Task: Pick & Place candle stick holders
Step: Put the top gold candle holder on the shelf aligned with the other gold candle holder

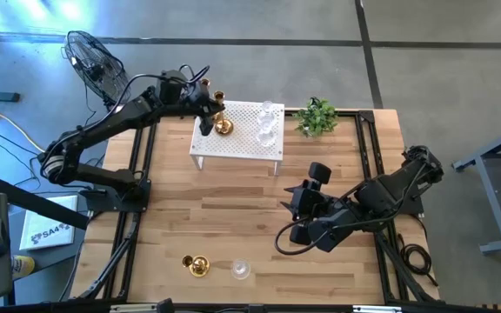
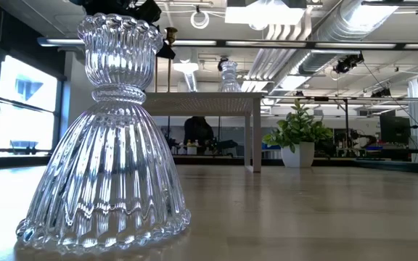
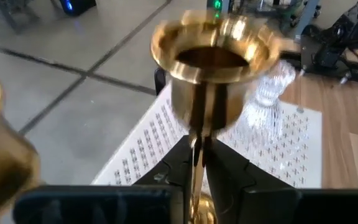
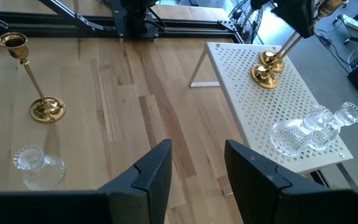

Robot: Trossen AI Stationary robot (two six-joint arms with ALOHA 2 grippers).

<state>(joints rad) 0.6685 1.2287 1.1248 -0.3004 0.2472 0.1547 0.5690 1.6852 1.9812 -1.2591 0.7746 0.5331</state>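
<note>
My left gripper is shut on a gold candle stick holder over the left end of a white perforated riser at the table's far side. A second gold holder is close beside it. Two clear glass holders stand on the riser by their bases. Another gold holder and a glass holder stand on the table near its near edge. The glass one fills the low view. My right gripper is open and empty above the table's right middle. My left gripper pinches the gold holder's slim stem between its two fingers, which lie across the stem and come slanting down from the table's left. The holder's cup is above the fingers and its round base is at the riser's top. The holder is upright.
A small potted plant stands at the riser's right end. Bare wood lies between the riser and the two holders at the near edge. A fan stands off the table at the far left.
</note>
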